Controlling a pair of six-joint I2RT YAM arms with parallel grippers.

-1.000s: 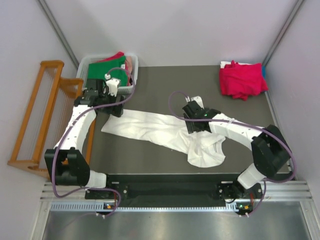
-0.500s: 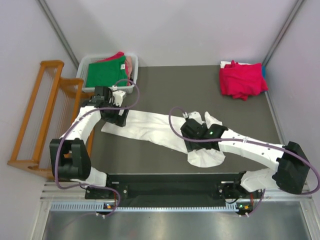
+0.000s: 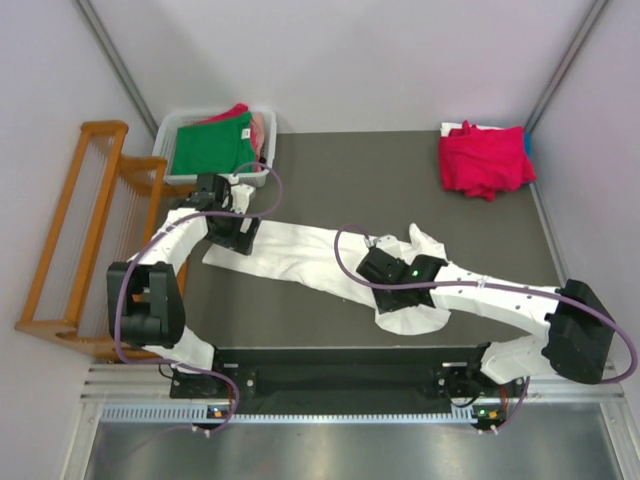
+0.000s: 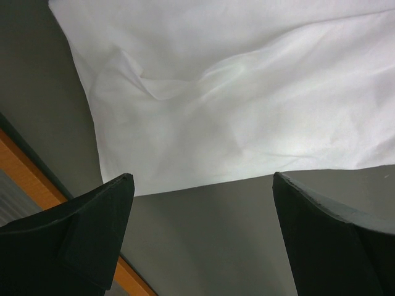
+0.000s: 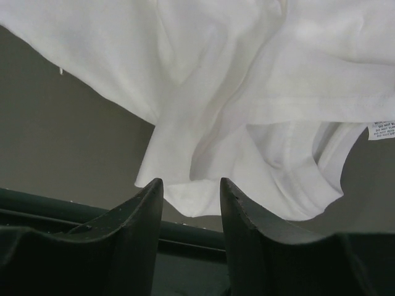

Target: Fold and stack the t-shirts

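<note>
1. Noted around the worktop (image 3: pixel 350 180): orange wooden rack (image 3: pixel 70 235) off its left edge, and white slatted basket (image 3: pixel 162 138) at its upper left corner.
2. Top view partly blocked. Right arm (image 3: pixel 500 295) lying across the lower right end of the white t-shirt (image 3: pixel 300 255). Left arm (image 3: pixel 175 235) and its purple cable covering the shirt's upper left corner.
3. Counted:
   - one white t-shirt, stretched in a crumpled diagonal band from mid left to lower centre of the worktop
   - one green t-shirt (image 3: pixel 212 145), folded in the basket
   - one strip of red cloth (image 3: pixel 237 112) showing behind the green one, in the same basket
   - one crimson pile (image 3: pixel 485 160) at upper right of the worktop, well apart from the rest; number of shirts in it not readable
   - two arms, one basket, one rack
4. Left jaws: spread wide, gripping nothing. Fingertips (image 4: pixel 117 191) on either side of the white shirt's straight edge in the left wrist view, with bare worktop between them. Contact with the cloth not readable.
5. Right jaws: partly open, only a narrow gap left. Fingertips (image 5: pixel 151 197) set either side of a bunched corner of the white shirt's hem, near the worktop's front edge. Cloth showing in the gap; cannot tell whether it is pinched. Neck label (image 5: pixel 382 129) visible at the right of that view.
</note>
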